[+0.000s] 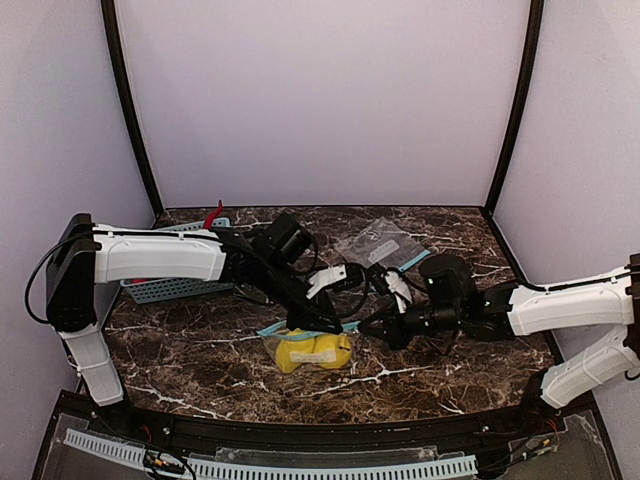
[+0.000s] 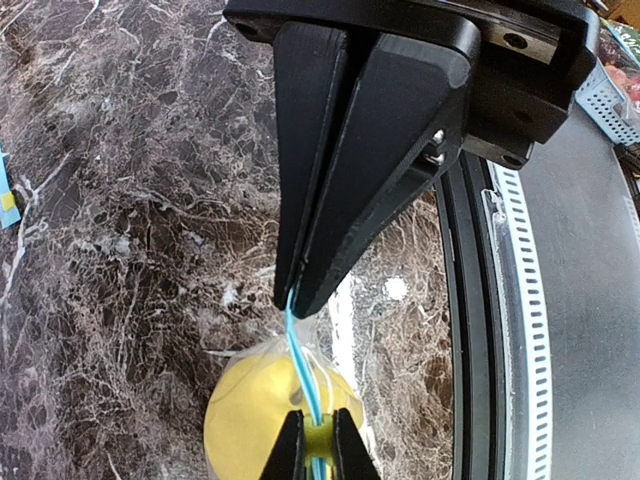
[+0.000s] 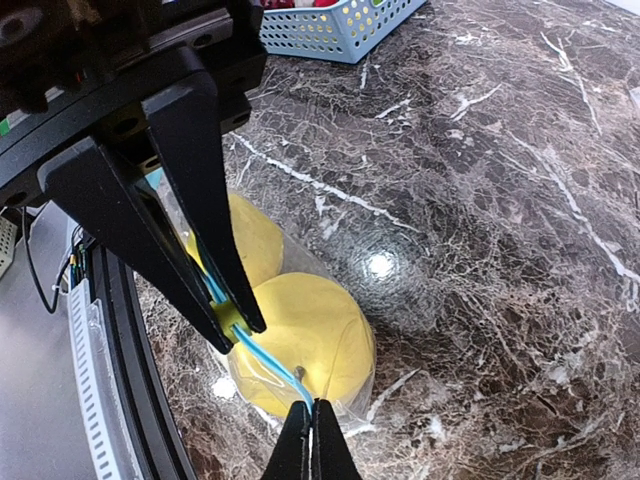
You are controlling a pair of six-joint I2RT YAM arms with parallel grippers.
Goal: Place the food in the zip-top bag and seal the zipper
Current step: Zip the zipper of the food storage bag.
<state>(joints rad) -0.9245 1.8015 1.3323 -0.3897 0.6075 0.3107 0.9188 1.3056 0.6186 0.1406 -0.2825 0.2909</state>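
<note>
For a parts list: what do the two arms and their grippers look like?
The left arm and right arm have white shells, black joints and black cables. The left gripper and right gripper are black, with wedge-shaped fingers.

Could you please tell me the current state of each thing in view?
Lemons: inside the bag.
Bag: resting on the table, full.
Zipper: taut between both grippers; seal unclear.
Left gripper: shut on zipper.
Right gripper: shut on zipper.
Spare bag: lying flat at the back.
</note>
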